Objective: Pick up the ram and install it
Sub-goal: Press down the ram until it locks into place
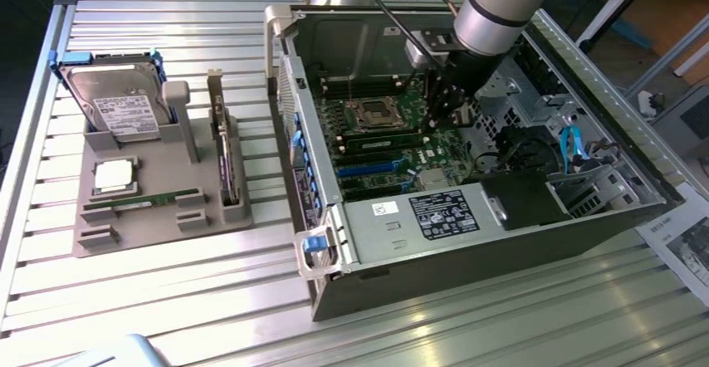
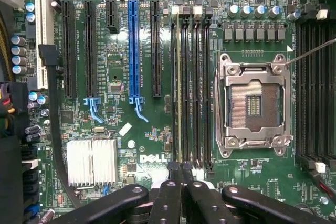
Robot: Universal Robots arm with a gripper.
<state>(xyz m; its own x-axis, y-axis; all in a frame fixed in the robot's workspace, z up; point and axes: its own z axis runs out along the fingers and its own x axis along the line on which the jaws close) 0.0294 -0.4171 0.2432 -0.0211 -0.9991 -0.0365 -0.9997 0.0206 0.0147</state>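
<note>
- Looking from the near end first: the slatted table (image 1: 166, 300) carried an open tower case (image 1: 332, 242) lying on its side, board facing up.
- On the exterior view's left, well apart from the case, sat a gray parts tray (image 1: 166, 226) with a hard drive (image 1: 116, 105) propped at its far end. A thin green strip (image 1: 142, 203) lay in it too, maybe another stick, but I couldn't say.
- Inside the case, the arm reached down over the board, roughly mid-case.
- The gripper (image 2: 181, 167) had its jaws clenched tight together, tips meeting right above the bank of memory slots.
- The ram (image 2: 180, 93) was edge-up in one of those slots, between the blue expansion slot (image 2: 133, 45) and the CPU socket (image 2: 253, 103).
- The key relation: the stick sat directly under the fingertips, not off to one side. Its long axis ran straight away from them along the slot, parallel to the empty slots beside it and past the socket.
- So the jaws were lined up over one end of the stick, the end by the white DELL lettering (image 2: 148, 158).
- I couldn't tell whether the tips were pinching the top edge or just touching it.
- My guess was that it was seated or very nearly so, though the latches weren't clear enough to call.
</note>
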